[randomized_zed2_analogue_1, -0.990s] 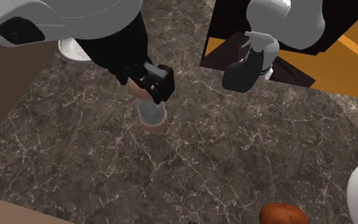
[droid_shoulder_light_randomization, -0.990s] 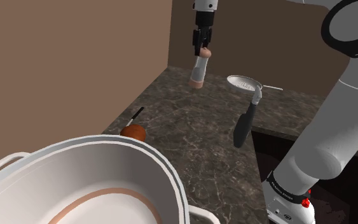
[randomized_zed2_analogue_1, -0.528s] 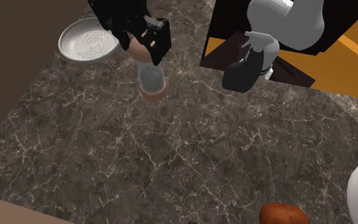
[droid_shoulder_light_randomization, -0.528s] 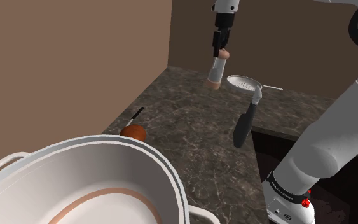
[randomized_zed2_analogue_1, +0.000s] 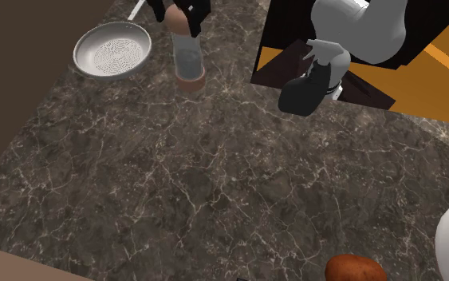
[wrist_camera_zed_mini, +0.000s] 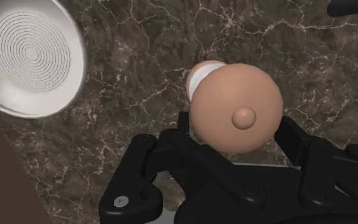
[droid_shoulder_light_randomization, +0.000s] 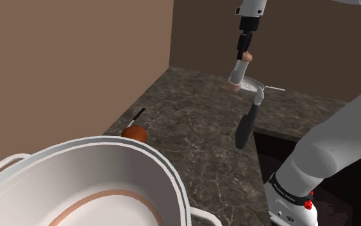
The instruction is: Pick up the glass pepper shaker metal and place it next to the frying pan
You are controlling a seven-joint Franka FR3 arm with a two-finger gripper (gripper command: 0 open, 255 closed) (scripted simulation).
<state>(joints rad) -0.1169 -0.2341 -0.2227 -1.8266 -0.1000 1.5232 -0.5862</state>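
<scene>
The black gripper (droid_shoulder_light_randomization: 243,49) has its 2 fingers closed on the tan cap of the pepper shaker (droid_shoulder_light_randomization: 238,73), pinching it from both sides. The shaker hangs below with its long axis near upright and its foot tipped slightly off to one side. It is over the dark marble counter (randomized_zed2_analogue_1: 214,184), close to the back edge by the wall. The frying pan (randomized_zed2_analogue_1: 112,49) (a pale round dish with a thin handle) lies just beside it, toward the second exterior view's left. So the coming move looks to me like mostly a straight lowering, with hardly any sideways shift needed. In the shoulder view the shaker overlaps the pan, so the gap between them is lost there. The second exterior view and the wrist view both show bare counter between the 2. Whether the foot touches the counter, I can't tell.
</scene>
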